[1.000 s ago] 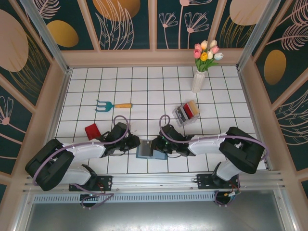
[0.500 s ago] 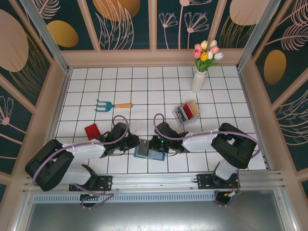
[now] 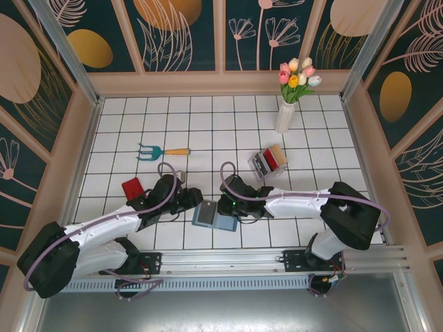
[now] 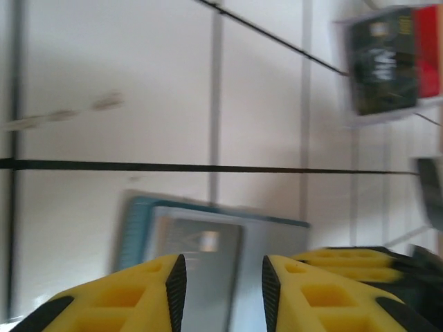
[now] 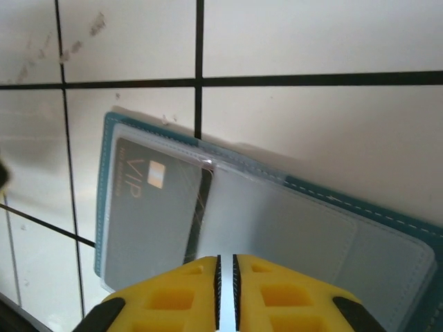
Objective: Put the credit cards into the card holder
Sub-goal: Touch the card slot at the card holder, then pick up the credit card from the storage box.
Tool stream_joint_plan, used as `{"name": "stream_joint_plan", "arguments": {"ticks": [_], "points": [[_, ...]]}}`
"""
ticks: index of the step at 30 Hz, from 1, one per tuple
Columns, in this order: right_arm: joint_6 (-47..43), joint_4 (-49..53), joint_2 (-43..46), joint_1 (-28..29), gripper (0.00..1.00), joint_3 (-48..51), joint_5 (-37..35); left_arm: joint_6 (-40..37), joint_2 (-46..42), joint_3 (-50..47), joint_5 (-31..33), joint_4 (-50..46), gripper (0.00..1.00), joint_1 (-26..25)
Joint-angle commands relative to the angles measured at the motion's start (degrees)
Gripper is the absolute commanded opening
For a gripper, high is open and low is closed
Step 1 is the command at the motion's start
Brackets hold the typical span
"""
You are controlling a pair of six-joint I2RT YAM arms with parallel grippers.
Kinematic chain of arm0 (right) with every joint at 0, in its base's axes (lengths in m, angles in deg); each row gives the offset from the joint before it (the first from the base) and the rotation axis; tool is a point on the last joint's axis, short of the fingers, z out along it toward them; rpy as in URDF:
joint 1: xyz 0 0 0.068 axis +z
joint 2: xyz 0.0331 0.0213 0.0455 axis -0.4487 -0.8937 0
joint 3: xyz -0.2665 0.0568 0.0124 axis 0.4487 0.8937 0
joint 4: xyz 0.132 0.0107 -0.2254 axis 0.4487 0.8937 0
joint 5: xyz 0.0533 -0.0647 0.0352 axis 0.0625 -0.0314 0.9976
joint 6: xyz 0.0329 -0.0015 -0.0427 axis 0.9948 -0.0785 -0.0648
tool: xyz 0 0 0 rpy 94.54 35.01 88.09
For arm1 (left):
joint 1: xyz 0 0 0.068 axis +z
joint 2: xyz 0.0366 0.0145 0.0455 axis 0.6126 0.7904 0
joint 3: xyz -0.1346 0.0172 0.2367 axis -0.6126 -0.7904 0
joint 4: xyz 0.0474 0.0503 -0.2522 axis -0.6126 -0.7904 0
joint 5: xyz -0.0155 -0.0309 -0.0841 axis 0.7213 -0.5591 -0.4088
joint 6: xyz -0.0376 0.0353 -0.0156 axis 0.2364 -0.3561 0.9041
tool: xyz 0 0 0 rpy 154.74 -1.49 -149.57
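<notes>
The left claw (image 4: 220,283) is apart. The right claw (image 5: 225,266) is together, above the card holder (image 5: 277,221) with a grey card (image 5: 152,214).

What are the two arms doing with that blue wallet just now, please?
Both arms are working over the open teal card holder, which lies on the tiled table near their bases. A grey VIP card already sits in one slot. The right gripper, fingers closed together, is over the holder. The left gripper hovers open beside it. A red card lies loose on the left arm's side and more cards stand in the clear rack, so the job isn't finished.
</notes>
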Motion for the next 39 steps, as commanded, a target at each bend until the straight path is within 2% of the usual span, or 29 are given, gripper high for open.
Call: {"name": "stream_joint_plan", "arguments": {"ticks": [1,8,11,15,24,28,32,35,39], "points": [[-1.7,4.0,-0.8,0.8,0.12,-1.4,-1.5,-1.2,3.1,0.7,-8.5,7.9,0.35,-0.7],[-3.1,6.5,-1.9,1.0,0.09,-0.2,-2.4,-0.8,15.6,1.3,-11.1,12.0,0.30,-1.4],[-3.7,10.6,-2.7,0.9,0.08,-0.3,-4.0,-0.5,19.1,2.1,-7.2,7.4,0.24,-1.4],[-4.1,16.3,-2.5,0.9,0.06,0.5,-7.1,0.0,18.9,0.3,-2.4,4.1,0.23,-1.4],[-4.6,23.8,3.2,0.9,0.04,-0.7,-12.3,0.0,17.2,-0.6,-0.5,2.0,0.23,-1.4],[-5.3,23.7,7.0,0.7,0.07,-3.0,-13.6,-0.6,15.8,0.6,-0.9,0.7,0.24,-1.4],[-6.4,23.4,13.4,-0.2,0.13,-6.0,-18.0,-1.1,12.2,2.4,-1.1,-0.6,0.29,-1.4],[-11.4,23.3,19.3,-6.0,0.22,-6.5,-18.8,-1.3,9.6,4.7,-0.3,-1.5,0.35,-1.4],[-21.0,26.4,22.2,-21.1,0.33,-7.8,-16.8,-2.1,9.8,9.4,1.8,-2.8,0.45,-1.4]]}}
